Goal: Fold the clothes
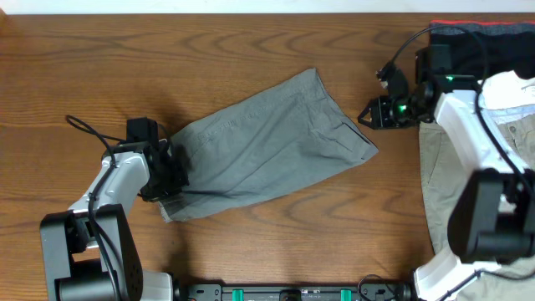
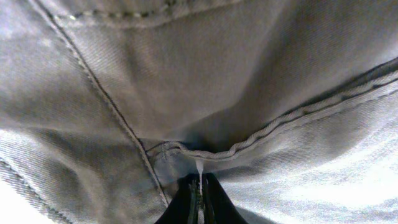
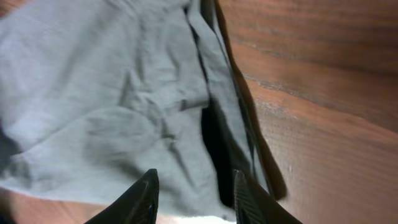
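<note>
Right hand (image 3: pixel 195 174), jaws parted, hovers over grey shorts (image 3: pixel 106 93) on wooden table (image 3: pixel 323 93).

Of the shorts (image 1: pixel 267 142) we lose the left end under the left end effector (image 1: pixel 171 174). The beige trousers (image 1: pixel 430 184) run off the right edge, partly beneath the right arm (image 1: pixel 464 117).

Grey shorts (image 1: pixel 267 138), flat, table-centre
</note>
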Action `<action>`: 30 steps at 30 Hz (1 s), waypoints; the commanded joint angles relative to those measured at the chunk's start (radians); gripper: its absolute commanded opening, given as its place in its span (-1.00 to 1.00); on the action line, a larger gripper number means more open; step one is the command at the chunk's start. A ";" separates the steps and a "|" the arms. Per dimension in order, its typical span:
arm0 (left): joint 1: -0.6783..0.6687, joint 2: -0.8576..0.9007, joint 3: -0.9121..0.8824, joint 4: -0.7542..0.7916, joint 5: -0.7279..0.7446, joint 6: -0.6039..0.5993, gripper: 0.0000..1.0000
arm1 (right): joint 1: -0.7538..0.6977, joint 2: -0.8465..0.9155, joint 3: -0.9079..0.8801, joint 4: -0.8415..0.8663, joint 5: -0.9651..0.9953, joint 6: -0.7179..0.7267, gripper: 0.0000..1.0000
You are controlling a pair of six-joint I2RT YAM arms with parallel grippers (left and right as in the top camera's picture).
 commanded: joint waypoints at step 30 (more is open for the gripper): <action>0.006 0.028 -0.010 0.007 -0.079 -0.010 -0.85 | 0.050 0.107 -0.021 -0.059 -0.015 -0.101 -0.97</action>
